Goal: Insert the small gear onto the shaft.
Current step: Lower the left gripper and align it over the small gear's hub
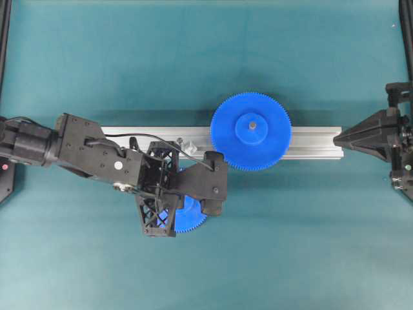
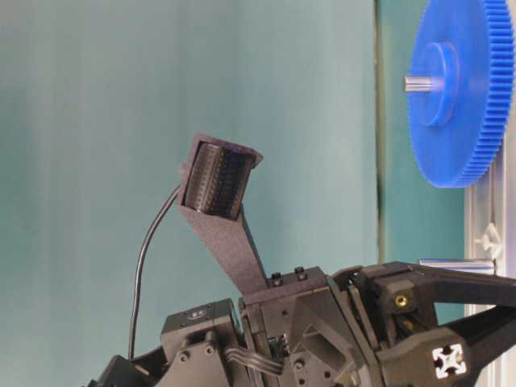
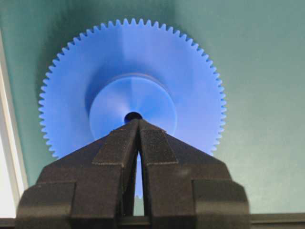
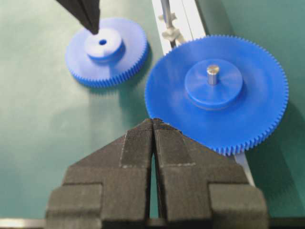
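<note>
Overhead view, left to right: your left gripper (image 1: 205,194) sits left of centre, just below the rail (image 1: 310,143), its fingers pressed together with nothing between them; the left wrist view shows the closed tips ending at the rim of the centre hole of the small gear (image 3: 131,98). The small gear (image 1: 187,218) lies flat on the mat directly beneath that gripper, only its lower toothed edge showing past the black fingers. Just above the gripper, on the rail, note the pale bracket carrying the shaft (image 1: 191,146); in the right wrist view the shaft (image 4: 165,12) appears as a thin pin in the upper middle of the frame, right of the small gear (image 4: 106,50). Further right, the large gear (image 1: 250,131) already sits on its own pin on the rail. At the far right edge, your right gripper (image 1: 345,137) points at the rail's end; its fingers (image 4: 138,143) are likewise shut and empty. The relation that matters: the gear lies under the left fingertips, axis vertical, hub up, and the shaft stands just beyond it toward the top of the frame. The left arm is much the nearer. Judged from this, the gear is not yet grasped; the fingers must part before any grip.
</note>
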